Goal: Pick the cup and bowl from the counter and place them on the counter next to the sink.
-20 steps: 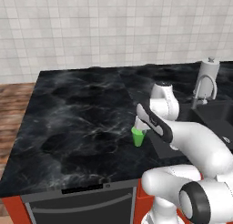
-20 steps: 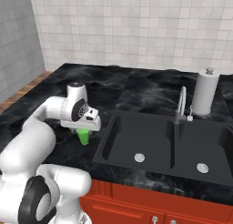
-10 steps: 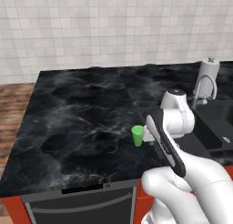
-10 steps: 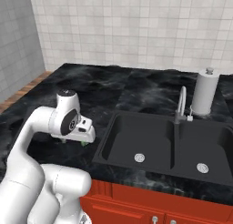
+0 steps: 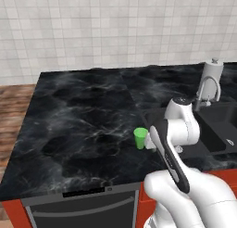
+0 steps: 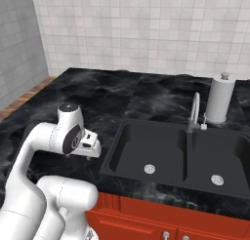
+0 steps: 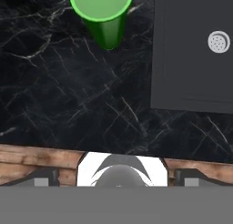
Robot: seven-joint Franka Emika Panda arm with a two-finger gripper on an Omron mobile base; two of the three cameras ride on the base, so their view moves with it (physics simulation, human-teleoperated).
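Hand view: cup (image 7: 103, 14) rim cut off at top edge, beside sink (image 7: 193, 50).

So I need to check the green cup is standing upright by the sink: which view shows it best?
The left base view: the cup stands upright on the counter, whole and unblocked. The hand view looks down into its open top, cropped at the frame edge. In the right base view the arm hides nearly all of it.
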